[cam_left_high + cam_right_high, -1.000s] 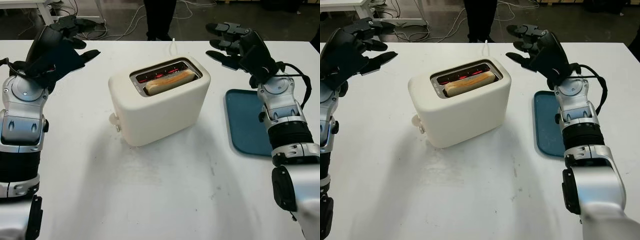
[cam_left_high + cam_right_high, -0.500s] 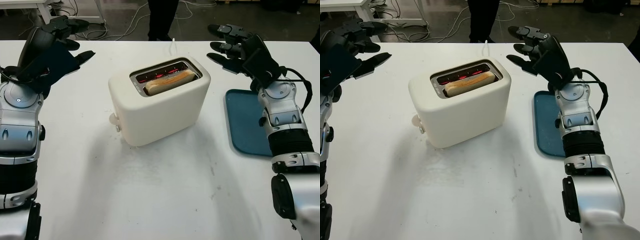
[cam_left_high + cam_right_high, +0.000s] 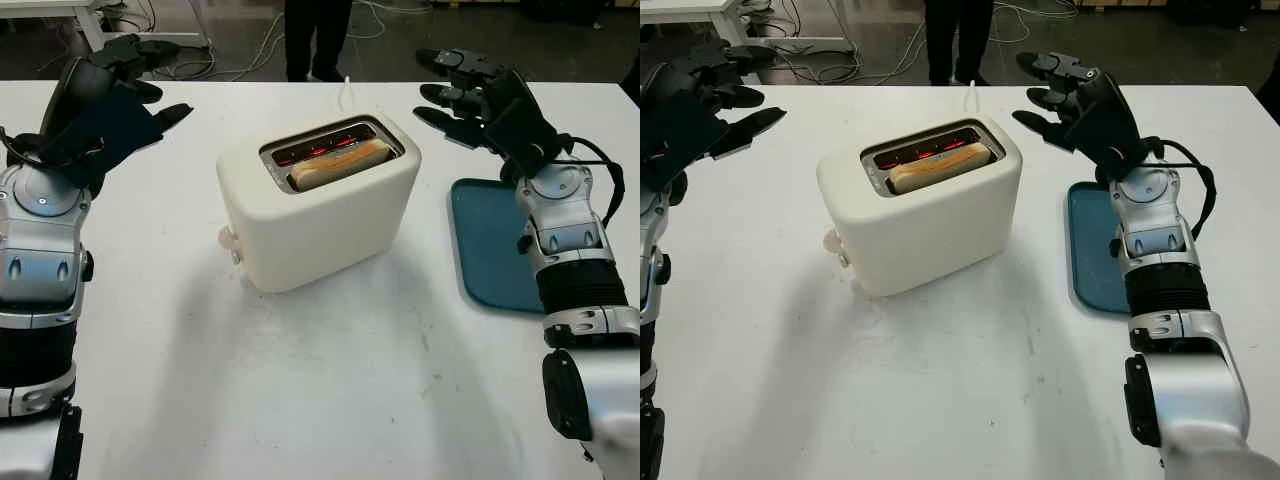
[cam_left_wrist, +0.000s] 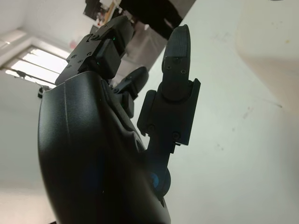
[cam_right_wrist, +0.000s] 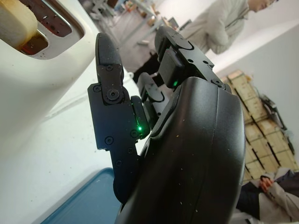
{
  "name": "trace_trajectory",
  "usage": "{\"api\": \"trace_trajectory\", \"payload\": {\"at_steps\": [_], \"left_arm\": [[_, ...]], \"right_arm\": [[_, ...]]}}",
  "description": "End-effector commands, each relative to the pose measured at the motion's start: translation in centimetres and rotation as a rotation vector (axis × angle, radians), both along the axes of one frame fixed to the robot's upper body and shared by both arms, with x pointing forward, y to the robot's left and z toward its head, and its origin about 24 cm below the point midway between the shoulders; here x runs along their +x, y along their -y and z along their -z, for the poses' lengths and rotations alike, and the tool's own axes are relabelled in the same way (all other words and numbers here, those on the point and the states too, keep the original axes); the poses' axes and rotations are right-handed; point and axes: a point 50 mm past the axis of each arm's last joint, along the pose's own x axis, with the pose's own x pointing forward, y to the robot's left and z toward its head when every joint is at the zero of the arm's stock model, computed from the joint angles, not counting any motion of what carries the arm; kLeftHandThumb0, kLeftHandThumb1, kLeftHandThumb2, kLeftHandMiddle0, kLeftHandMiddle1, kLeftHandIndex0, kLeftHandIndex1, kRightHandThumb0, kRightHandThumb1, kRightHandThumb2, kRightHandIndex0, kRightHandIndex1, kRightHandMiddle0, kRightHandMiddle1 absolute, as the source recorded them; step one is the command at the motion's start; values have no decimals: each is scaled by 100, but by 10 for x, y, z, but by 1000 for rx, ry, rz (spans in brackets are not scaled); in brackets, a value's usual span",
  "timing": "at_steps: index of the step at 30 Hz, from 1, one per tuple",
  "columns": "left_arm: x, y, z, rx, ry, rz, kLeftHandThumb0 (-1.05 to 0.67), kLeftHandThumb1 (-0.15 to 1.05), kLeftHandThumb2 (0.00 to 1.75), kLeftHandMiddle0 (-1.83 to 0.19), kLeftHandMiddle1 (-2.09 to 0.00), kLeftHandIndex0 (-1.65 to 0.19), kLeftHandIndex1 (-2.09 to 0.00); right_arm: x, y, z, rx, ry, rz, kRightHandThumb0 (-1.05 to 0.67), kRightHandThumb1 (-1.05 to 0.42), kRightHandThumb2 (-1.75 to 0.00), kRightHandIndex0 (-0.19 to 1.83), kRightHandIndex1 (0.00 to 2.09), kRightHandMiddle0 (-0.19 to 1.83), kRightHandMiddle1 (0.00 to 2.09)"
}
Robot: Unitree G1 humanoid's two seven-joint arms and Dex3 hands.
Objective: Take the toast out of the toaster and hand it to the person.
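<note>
**Kid:** Did you get the toast out yet?

**Me:** Not yet. The toast (image 3: pixel 338 165) sits in the front slot of the toaster (image 3: pixel 318 213), which stands in the middle of the worktop (image 3: pixel 300 400). The back slot glows red inside. I think we are right at the start — nothing is picked up so far.

**Kid:** Where are your hands?

**Me:** My right hand (image 3: pixel 478 93) is up in the air, near the toaster's right side but not touching it. It holds nothing and it is open. My left hand (image 3: pixel 112 82) is up too, well apart from the toaster on the far left, and it is open and holds nothing as well.

**Kid:** So what is left to do?

**Me:** I'd say all of it — reach in, pinch the toast, lift it, then give it to the person (image 3: pixel 312 35) standing past the far edge of the worktop.

**Kid:** Do the cameras show different things?

**Me:** Yes. The head views show both arms, the whole toaster and a blue tray (image 3: pixel 497 245) under my right arm. The right wrist view gets close to the toast (image 5: pixel 14 23) and shows people by some boxes. The left wrist view shows a corner of the toaster (image 4: pixel 271 51).
</note>
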Motion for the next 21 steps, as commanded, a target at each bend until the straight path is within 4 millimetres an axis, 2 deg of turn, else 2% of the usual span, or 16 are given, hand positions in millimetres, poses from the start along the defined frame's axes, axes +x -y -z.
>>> {"api": "trace_trajectory", "payload": {"at_steps": [1,12,21], "left_arm": [[1,1,-2,25,21,2,-45,92,20,-27,-81,-45,-30],[3,0,-2,27,24,13,-53,92,19,-25,-85,-45,-30],[4,0,-2,31,32,22,-53,92,19,-24,-88,-46,-31]], "right_arm": [[-1,1,2,2,-12,9,-45,-92,-17,52,0,47,1],[-1,2,2,5,-20,10,-46,-92,-16,53,1,48,1],[-1,1,1,-7,-7,9,-47,-92,-15,54,1,49,1]]}}
